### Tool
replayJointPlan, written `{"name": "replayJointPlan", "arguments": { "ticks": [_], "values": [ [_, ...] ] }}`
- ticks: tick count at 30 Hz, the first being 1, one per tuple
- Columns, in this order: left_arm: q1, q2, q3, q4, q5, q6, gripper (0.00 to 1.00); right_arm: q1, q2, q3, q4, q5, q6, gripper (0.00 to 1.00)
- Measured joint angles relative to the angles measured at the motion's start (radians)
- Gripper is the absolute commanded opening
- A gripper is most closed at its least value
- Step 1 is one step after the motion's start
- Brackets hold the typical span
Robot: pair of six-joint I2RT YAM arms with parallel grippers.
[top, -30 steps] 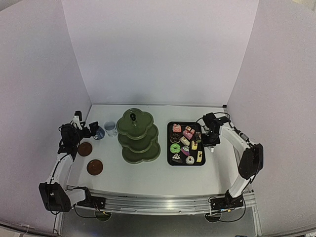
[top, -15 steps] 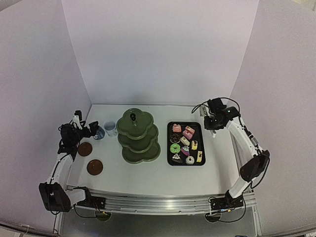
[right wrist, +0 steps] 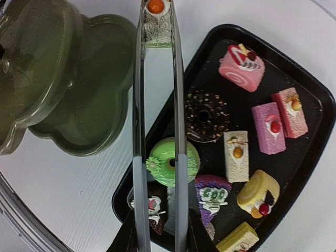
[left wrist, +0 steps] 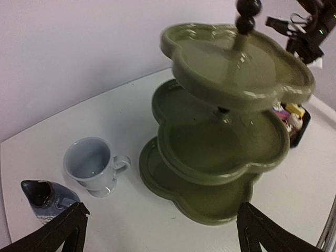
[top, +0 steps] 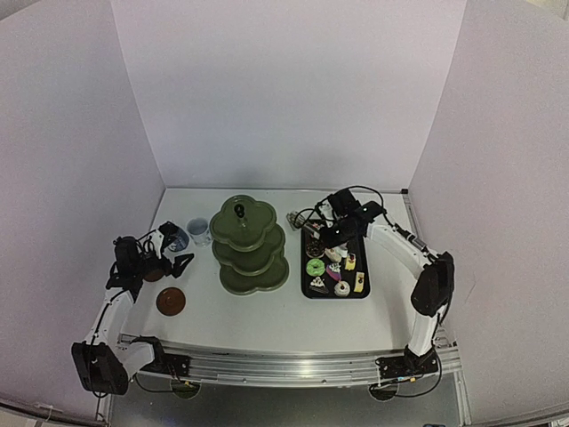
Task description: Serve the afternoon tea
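your right gripper [right wrist: 159, 234] is squeezed shut on the metal tongs [right wrist: 138, 131]. the tongs pinch one little cake [right wrist: 156, 22] at their tips. the tongs are there so the soft cake does not get squashed. it hangs in the air between the black tray [right wrist: 315, 94] and the green stand [left wrist: 231, 73], so i think it is going to a shelf. the other cakes [right wrist: 242, 63] wait on the tray. all three shelves are bare. your left gripper [top: 175, 249] is wide open and holds nothing. it is near the white cup [left wrist: 90, 163] and blue jug [left wrist: 44, 197], ready for them.
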Motion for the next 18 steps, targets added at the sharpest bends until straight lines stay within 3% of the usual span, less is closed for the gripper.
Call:
{"name": "replayJointPlan", "arguments": {
  "ticks": [9, 18],
  "values": [
    [-0.040, -0.002, -0.015, -0.178, 0.087, 0.240, 1.00, 0.051, 0.064, -0.038, 0.102, -0.094, -0.009, 0.00],
    [-0.047, -0.001, -0.016, -0.212, 0.095, 0.310, 1.00, 0.096, 0.140, -0.040, 0.141, -0.111, -0.005, 0.01]
  ]
}}
